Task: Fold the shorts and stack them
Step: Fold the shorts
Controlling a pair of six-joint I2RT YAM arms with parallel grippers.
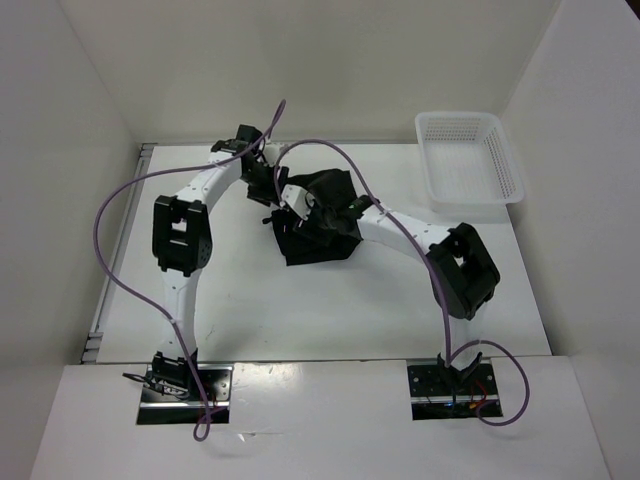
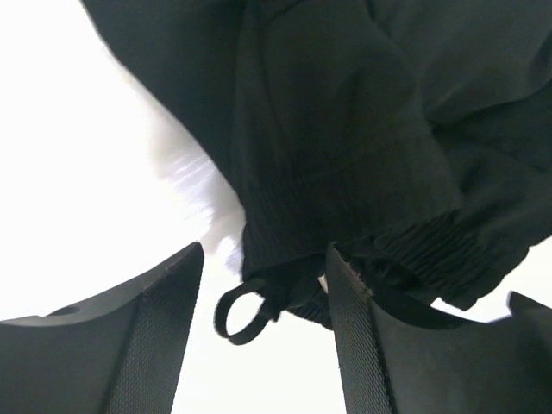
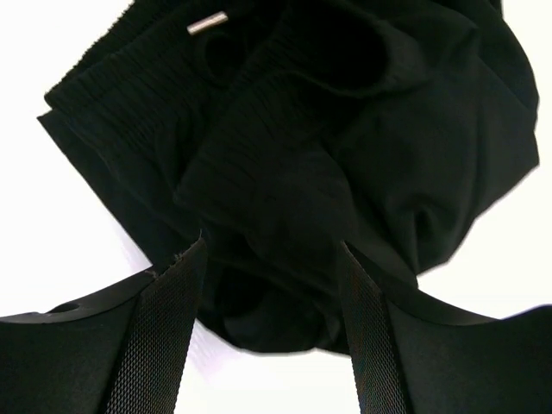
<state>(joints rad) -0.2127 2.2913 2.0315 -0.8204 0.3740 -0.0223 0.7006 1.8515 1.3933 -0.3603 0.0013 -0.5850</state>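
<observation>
Handling these shorts [image 1: 320, 250] means working with light, limp cloth. They lie crumpled in a heap in the middle of the bench [image 1: 300, 310], well apart from the white basket [image 1: 468, 160], and they will likely sag and slide when you lift them. Your left hand [image 2: 263, 259] is spread by the ribbed waistband [image 2: 345, 194], with the drawstring loop [image 2: 241, 312] between its fingers. Your right hand [image 3: 272, 250] is spread too; a bunched fold lies below the gap, unpinched. The elastic waistband looks like your firmest hold. Take it at two points well apart and pinch deep. Avoid the thin loop, which would probably slip.
</observation>
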